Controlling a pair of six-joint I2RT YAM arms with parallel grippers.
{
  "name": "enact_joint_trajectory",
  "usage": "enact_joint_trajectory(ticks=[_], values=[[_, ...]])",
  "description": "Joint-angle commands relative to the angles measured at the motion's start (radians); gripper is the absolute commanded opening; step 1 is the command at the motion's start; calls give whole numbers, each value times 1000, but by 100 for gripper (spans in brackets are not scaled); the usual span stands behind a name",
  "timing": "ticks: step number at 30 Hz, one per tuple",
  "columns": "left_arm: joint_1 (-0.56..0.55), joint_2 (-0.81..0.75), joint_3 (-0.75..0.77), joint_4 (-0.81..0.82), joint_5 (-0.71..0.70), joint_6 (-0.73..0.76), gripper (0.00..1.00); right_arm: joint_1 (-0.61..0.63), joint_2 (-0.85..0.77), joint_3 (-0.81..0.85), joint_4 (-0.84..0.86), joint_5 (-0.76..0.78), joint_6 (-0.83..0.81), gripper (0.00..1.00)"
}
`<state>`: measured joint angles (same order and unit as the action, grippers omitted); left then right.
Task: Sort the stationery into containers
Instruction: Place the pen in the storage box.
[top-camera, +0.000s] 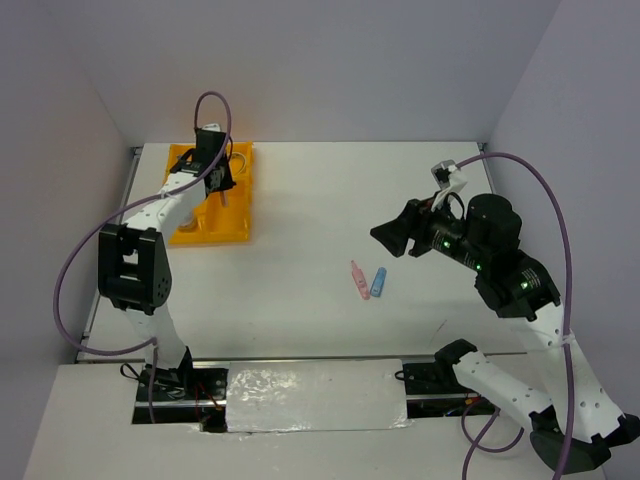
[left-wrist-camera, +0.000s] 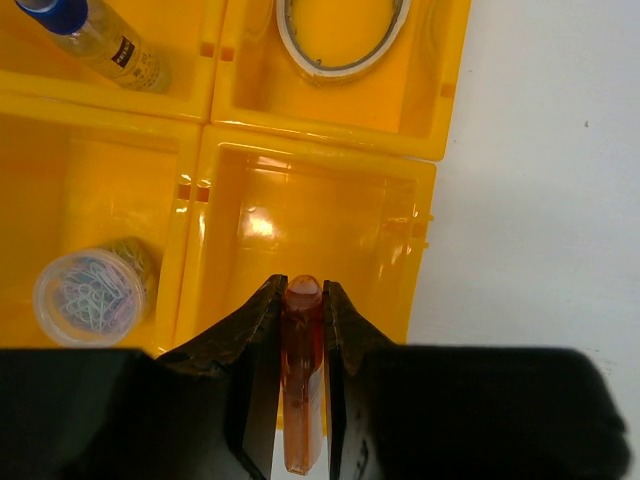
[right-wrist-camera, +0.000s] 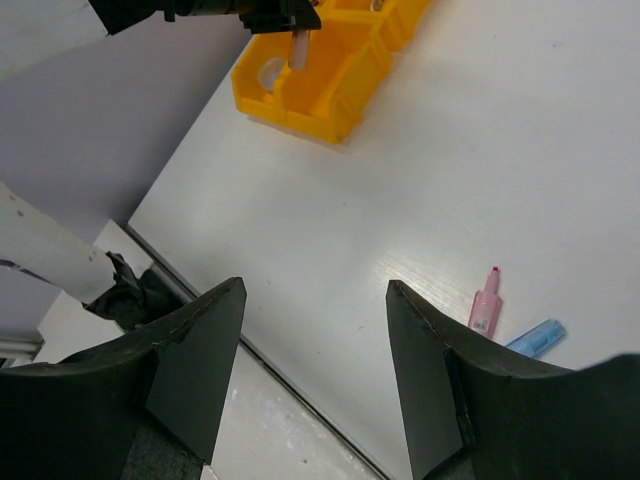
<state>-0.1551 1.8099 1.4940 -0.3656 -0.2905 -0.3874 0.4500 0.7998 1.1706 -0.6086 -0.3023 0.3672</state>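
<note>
My left gripper (left-wrist-camera: 301, 292) is shut on a pink tapered piece (left-wrist-camera: 301, 340) and holds it above the near right compartment of the orange-yellow tray (left-wrist-camera: 320, 150). The other compartments hold a blue-capped bottle (left-wrist-camera: 100, 40), a tan band ring (left-wrist-camera: 343, 40) and a round jar (left-wrist-camera: 90, 297) of paper clips. In the top view the left gripper (top-camera: 222, 188) is over the tray (top-camera: 215, 232). A second pink piece (top-camera: 356, 280) and a blue piece (top-camera: 378, 282) lie side by side on the table. My right gripper (top-camera: 388, 236) is open and empty, raised well above and right of them.
The right wrist view shows the pink piece (right-wrist-camera: 486, 305) and blue piece (right-wrist-camera: 535, 338) beside my right finger, the tray (right-wrist-camera: 300, 110) far off, and the table's near edge (right-wrist-camera: 250, 345). Grey walls stand on three sides of the white table (top-camera: 320, 200).
</note>
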Motion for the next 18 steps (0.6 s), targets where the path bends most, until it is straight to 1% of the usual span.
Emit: enact_joint_trajectory(ticks=[1,3,4,6,7,8,9,11,12,13,15,16,17,18], values=[[0,43,3,19,-13,24,13,-5,-11,32,-39,8,-39,66],[2,40,-21,40,-30,15,20,-4,-17,26,-42,12,-40,67],[2,43,-26,50,-32,15,30,-4,-19,23,-43,14,-39,67],[2,61,-11,39,-21,15,37,-4,-19,12,-46,5,-36,67],[2,68,-3,24,-19,10,47,-4,-16,8,-46,-6,-37,65],[2,71,2,14,-30,7,52,-5,-14,0,-46,-15,-36,64],[2,72,0,13,-35,1,62,-4,-10,-3,-43,-29,-31,64],[2,66,5,10,-36,-1,69,-4,-2,-8,-42,-34,-25,64],[2,63,15,-1,-33,-1,76,-4,9,-6,-42,-35,-24,65],[2,62,28,-15,-36,-5,79,-4,16,-3,-49,-28,-25,65],[2,39,89,-76,-16,-11,81,-4,59,6,-80,18,-16,65],[-1,28,112,-100,-4,-24,82,-4,79,15,-127,90,4,65],[-4,13,165,-127,10,-27,83,-5,107,18,-152,123,12,66],[-11,-16,196,-191,16,-31,92,-5,172,18,-181,158,22,67]])
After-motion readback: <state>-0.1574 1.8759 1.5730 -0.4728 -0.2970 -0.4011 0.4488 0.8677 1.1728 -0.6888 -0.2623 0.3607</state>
